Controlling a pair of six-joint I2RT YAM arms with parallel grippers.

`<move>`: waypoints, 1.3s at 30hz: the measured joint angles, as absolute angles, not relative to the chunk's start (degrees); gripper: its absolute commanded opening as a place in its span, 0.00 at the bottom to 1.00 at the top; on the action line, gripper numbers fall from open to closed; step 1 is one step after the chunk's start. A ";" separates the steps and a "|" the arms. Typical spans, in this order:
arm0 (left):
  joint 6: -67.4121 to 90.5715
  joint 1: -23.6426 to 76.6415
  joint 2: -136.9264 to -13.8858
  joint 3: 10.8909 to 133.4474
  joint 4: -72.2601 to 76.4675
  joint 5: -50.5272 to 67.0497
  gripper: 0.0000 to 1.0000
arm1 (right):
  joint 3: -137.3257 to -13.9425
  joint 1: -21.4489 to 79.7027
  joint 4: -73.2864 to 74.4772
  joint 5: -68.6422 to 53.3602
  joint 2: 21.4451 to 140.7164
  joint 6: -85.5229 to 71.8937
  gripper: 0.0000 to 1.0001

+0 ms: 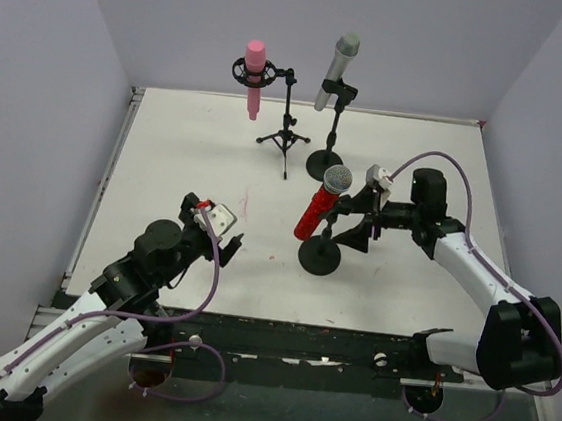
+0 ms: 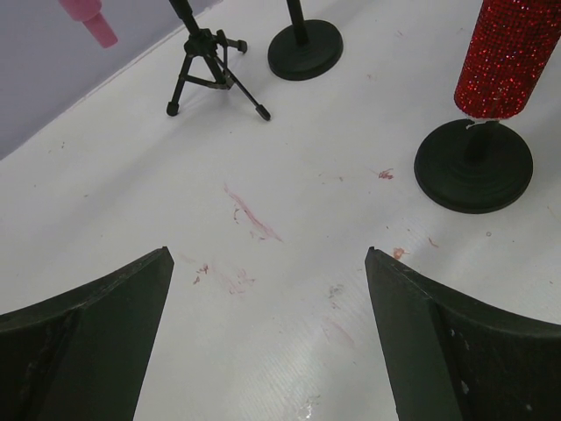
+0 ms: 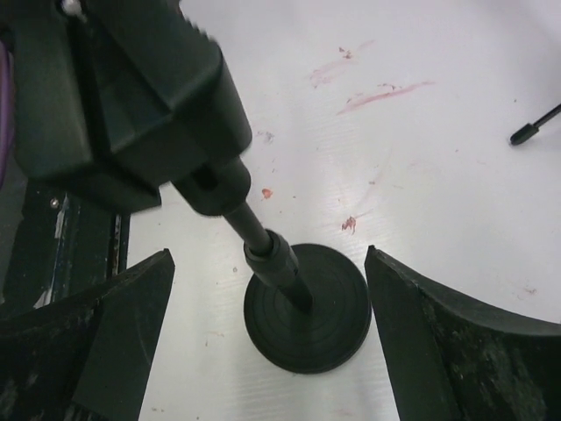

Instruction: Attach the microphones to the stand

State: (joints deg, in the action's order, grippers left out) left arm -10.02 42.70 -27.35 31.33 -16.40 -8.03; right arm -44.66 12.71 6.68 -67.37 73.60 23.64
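The pink microphone [image 1: 253,72] hangs in a shock mount on the black tripod stand [image 1: 286,131]. The silver-grey microphone [image 1: 337,68] sits tilted in the clip of a round-base stand [image 1: 325,161]. The red microphone [image 1: 320,205] with a silver mesh head sits tilted in the clip of the near round-base stand [image 1: 318,256]. My right gripper [image 1: 353,223] is open just right of that stand; in the right wrist view its pole [image 3: 270,254] stands between my open fingers [image 3: 114,316], untouched. My left gripper [image 1: 226,237] is open and empty over bare table, left of the red microphone [image 2: 506,57].
The white table [image 1: 188,140] has pink smears [image 2: 252,215] and is walled at the back and sides. The left wrist view shows the tripod legs [image 2: 210,74] and both round bases [image 2: 473,165] [image 2: 304,50]. A tripod foot [image 3: 530,132] shows in the right wrist view.
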 measured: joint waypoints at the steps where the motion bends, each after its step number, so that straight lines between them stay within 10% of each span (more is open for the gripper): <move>1: -10.02 42.70 -27.14 31.33 -16.40 -8.08 0.99 | -44.45 13.52 4.40 -66.72 73.67 21.98 0.93; 30: -10.02 42.70 -27.49 31.33 -16.43 -8.43 0.99 | -39.24 17.63 -21.34 -67.64 76.60 8.56 0.01; 39: -10.02 42.70 -27.49 31.33 -16.43 -8.56 0.99 | -41.54 10.50 -15.14 -67.20 76.25 11.92 0.00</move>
State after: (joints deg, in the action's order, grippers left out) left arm -10.02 42.70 -27.49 31.33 -16.43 -8.56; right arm -41.54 10.50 -15.14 -67.20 76.25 11.92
